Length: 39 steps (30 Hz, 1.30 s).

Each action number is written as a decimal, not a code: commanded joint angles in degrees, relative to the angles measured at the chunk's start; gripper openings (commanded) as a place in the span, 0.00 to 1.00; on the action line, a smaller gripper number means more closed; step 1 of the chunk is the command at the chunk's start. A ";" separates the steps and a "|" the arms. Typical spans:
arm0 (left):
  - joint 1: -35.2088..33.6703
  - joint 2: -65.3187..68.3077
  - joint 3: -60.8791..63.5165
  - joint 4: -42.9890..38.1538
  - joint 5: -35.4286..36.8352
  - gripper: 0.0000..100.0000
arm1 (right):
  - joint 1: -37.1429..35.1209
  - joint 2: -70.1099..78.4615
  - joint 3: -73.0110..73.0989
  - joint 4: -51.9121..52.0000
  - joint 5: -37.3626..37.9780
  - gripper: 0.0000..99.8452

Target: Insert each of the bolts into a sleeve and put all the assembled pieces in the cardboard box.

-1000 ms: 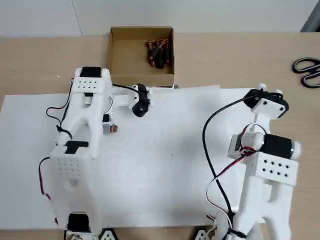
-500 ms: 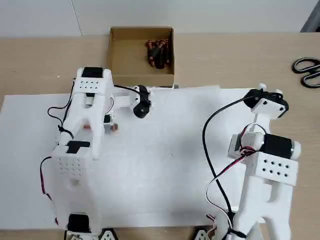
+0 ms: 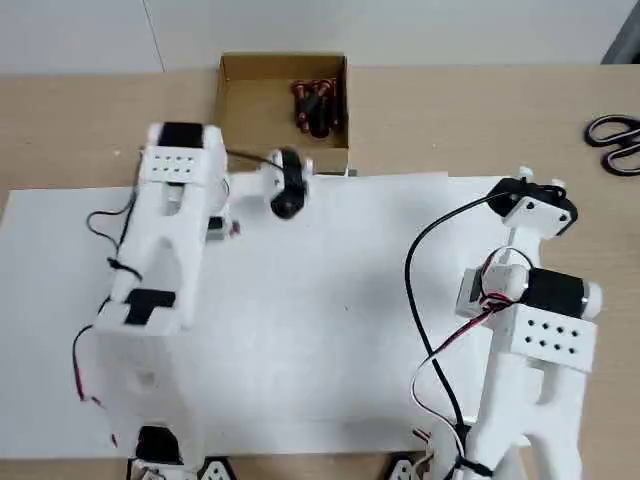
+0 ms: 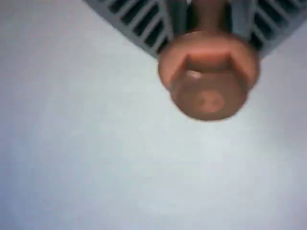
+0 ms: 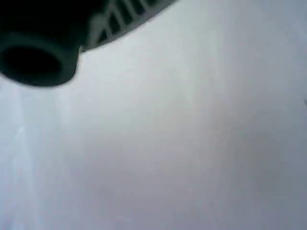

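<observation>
My left gripper [image 4: 207, 19] is shut on a copper-coloured bolt [image 4: 208, 81], whose hex head faces the camera between the grey ribbed fingers. From above, this gripper [image 3: 224, 226] hangs over the white foam sheet [image 3: 330, 300], just short of the cardboard box [image 3: 250, 100]; the bolt [image 3: 233, 228] peeks out beside the arm. Several assembled pieces [image 3: 318, 106] lie in the box's right part. My right gripper [image 5: 57, 43] holds a black sleeve [image 5: 36, 60], open end toward the camera, over the sheet. That arm's gripper [image 3: 530, 205] stands at the sheet's right side.
Black scissors [image 3: 615, 140] lie on the wooden table [image 3: 450, 110] at the far right. The box stands at the sheet's far edge. Cables hang beside both arms.
My left arm has moved away from the front edge toward the box, carrying the bolt with it. The right arm has stayed still.
</observation>
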 commanded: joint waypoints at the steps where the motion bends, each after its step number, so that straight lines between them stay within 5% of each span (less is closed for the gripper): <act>1: 1.67 -11.34 -0.40 1.23 7.30 0.01 | 0.04 -1.71 -2.37 0.04 0.62 0.00; 16: 2.90 -34.46 -0.31 1.41 58.46 0.01 | -2.77 -1.71 -15.12 10.33 0.88 0.00; 30: 12.31 -76.57 36.97 -1.67 65.14 0.01 | -6.20 -19.21 -11.43 13.58 0.97 0.00; 39: 12.22 -106.99 64.13 -24.53 65.14 0.01 | -12.79 -39.25 6.42 1.19 0.79 0.00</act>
